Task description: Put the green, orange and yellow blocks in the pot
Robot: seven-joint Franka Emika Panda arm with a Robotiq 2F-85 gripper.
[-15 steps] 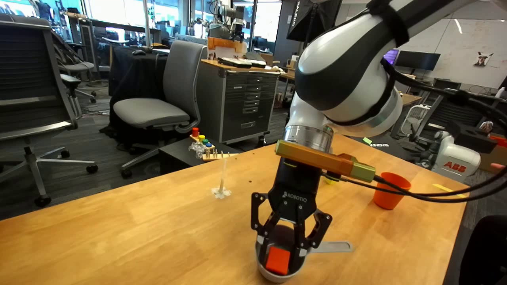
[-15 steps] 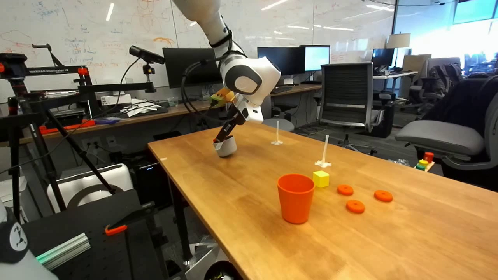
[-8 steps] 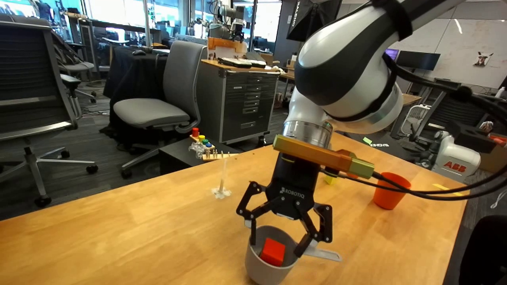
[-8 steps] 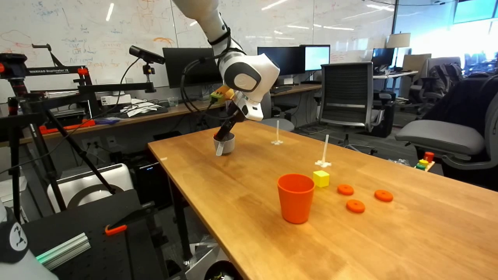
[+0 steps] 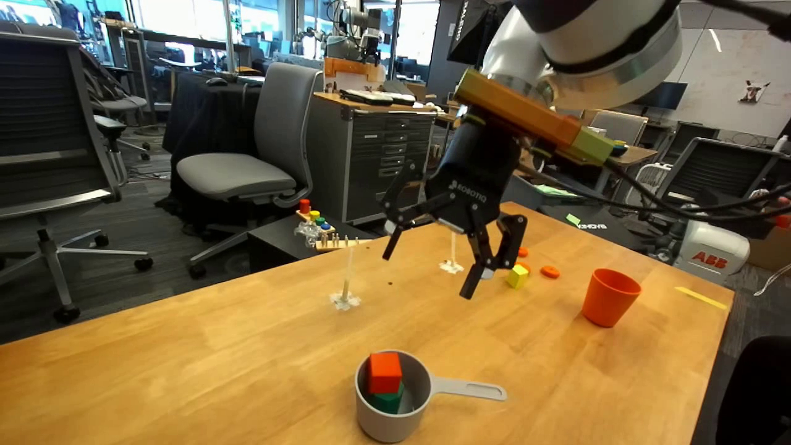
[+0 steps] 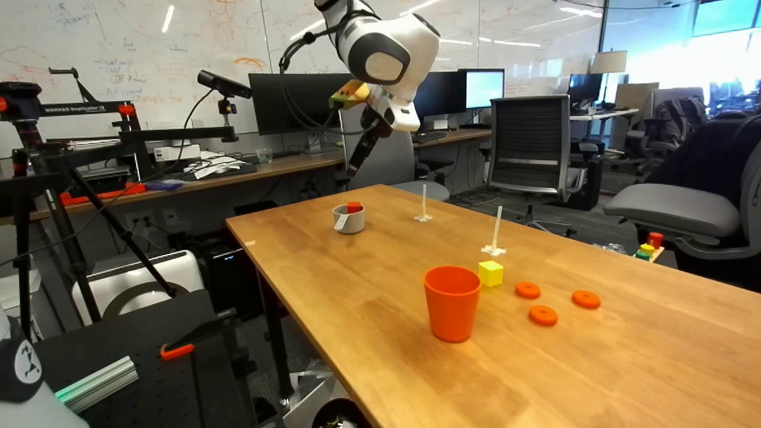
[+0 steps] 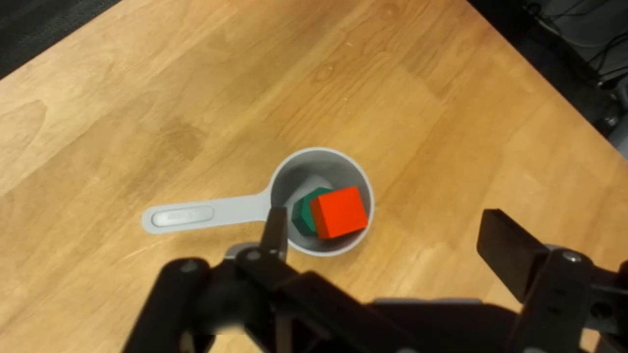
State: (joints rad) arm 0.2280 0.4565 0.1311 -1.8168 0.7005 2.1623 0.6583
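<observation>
While your claw [image 5: 427,276] hangs spread wide, the grey pot [image 6: 355,224] stands upright near the far edge of the desk [image 6: 624,362] in an exterior view. Inside it you see the vivid orange block [image 7: 341,212] partly hiding the dark green block [image 7: 303,215]; the bright yellow block [image 6: 490,274] sits between the desk's long edges.
</observation>
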